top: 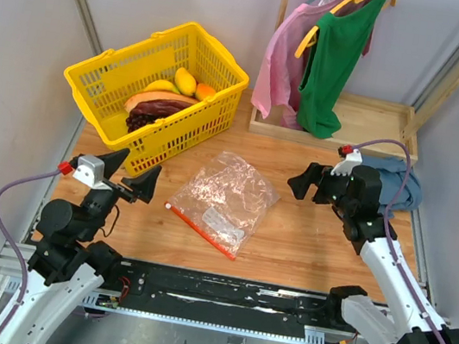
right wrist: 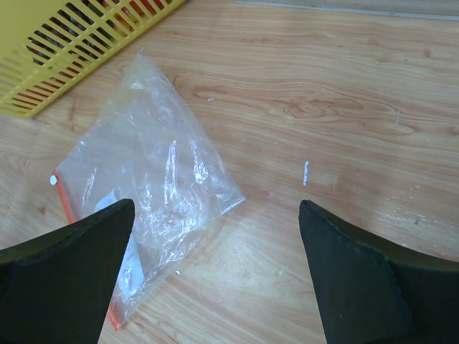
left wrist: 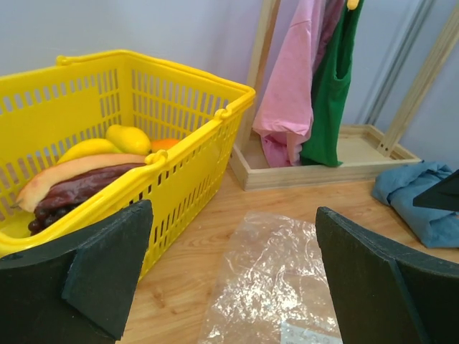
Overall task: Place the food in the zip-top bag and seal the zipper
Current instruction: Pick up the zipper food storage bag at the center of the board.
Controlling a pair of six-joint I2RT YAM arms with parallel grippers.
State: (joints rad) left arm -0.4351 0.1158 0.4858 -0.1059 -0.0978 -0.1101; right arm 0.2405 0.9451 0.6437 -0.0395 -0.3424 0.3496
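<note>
Top view, clock directions as read on that view. Both arms are raised off the table (top: 306,237) and neither touches anything. The left gripper (top: 131,172) has its jaws spread wide with nothing between them, and so does the right gripper (top: 308,183). The zip-top bag (top: 225,199) lies flat and empty on the wood between the two arms, roughly 3 o'clock from the left jaws and 8 o'clock from the right jaws. Its zipper (top: 200,230) runs along the near-left edge on a 10-to-4 o'clock axis, so the mouth faces about 7 o'clock, toward the arm bases. All visible food sits in the yellow basket (top: 103,87), just beside the bag's far-left corner. The dark purple grape bunch (top: 153,113) lies against the long dark red-purple piece (top: 158,100), whose long axis runs about 8 to 2 o'clock. A small yellow piece (top: 185,80) lies behind them at 1 o'clock. No red chili-like piece can be made out. The basket lies at 12 o'clock from the left jaws and close to them, while the right arm stands well apart from it across the bag. Judgement: nothing is bagged yet. The left arm is the nearer one for the first pick, reaching over the basket wall, and the right arm is better placed to hold the bag.
</note>
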